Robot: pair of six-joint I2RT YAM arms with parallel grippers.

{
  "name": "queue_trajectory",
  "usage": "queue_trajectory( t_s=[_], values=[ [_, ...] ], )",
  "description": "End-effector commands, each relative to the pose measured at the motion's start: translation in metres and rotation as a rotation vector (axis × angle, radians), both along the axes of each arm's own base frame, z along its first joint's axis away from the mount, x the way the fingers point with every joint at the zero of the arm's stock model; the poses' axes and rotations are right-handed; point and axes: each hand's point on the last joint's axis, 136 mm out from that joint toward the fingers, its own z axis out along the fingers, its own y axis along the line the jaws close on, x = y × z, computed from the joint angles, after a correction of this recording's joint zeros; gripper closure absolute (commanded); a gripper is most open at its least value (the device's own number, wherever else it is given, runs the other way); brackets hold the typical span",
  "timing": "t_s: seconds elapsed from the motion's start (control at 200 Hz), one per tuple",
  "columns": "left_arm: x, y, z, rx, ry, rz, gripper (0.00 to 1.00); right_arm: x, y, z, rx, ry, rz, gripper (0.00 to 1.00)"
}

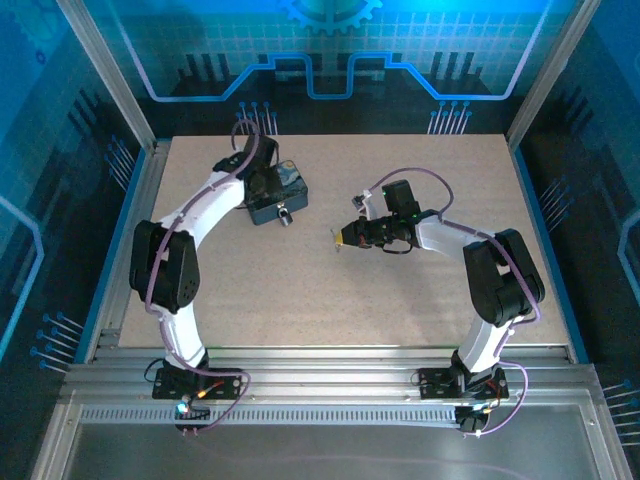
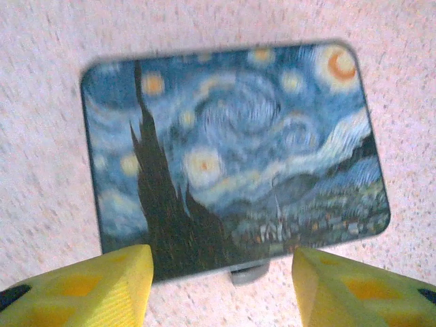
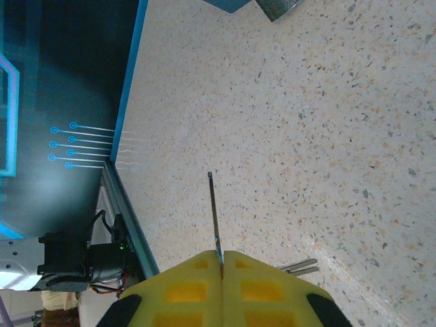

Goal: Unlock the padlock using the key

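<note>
Starting nearest the arm bases, found the right gripper (image 3: 223, 262) pinched fully shut on the key (image 3: 214, 218), gripping it at the head end between ribbed yellow pads. Noted the blade as a thin, straight sliver seen edge-on, pointing away from the fingers above the table (image 3: 327, 136). Placed this grip near the middle of the board in the top view, well apart from the lock.

Judged the key light, stiff and smooth. Considered it likely to pivot or slip in the soft pads under any sideways load at the keyhole. Advised keeping hold at the broad head, with the blade left free.

Recorded the table surface as pale, speckled and matt.

Further out, found the left gripper (image 2: 221, 272) spread wide and holding nothing, poised above the box (image 2: 231, 150). Described the box as a flat, rounded rectangle with a swirling night-sky print in blue and yellow. Noted a small grey fitting (image 2: 246, 274) at its lower edge in the left wrist view, too blurred to identify.

Located the padlock (image 1: 285, 214) at the box's near edge in the top view, seemingly touching it. Judged the padlock small, hard and light, apt to swing or skid when pushed. Recommended steadying it by the body, not the thin shackle.
</note>
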Motion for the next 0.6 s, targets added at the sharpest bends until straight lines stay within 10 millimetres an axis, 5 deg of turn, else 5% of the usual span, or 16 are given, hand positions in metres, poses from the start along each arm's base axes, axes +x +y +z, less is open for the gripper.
queue_trajectory(
  t_s=[0.0, 0.32, 0.595],
  values=[
    [0.012, 0.016, -0.017, 0.043, 0.08, -0.073, 0.41, -0.003, 0.004, 0.003, -0.006, -0.005, 0.024, 1.0],
    [0.018, 0.026, -0.057, -0.035, 0.201, -0.145, 0.35, -0.002, 0.003, 0.005, -0.017, -0.006, 0.019, 1.0],
    [-0.021, 0.033, -0.082, -0.041, 0.295, -0.136, 0.35, -0.002, 0.01, 0.004, -0.017, -0.003, 0.028, 1.0]
  ],
)
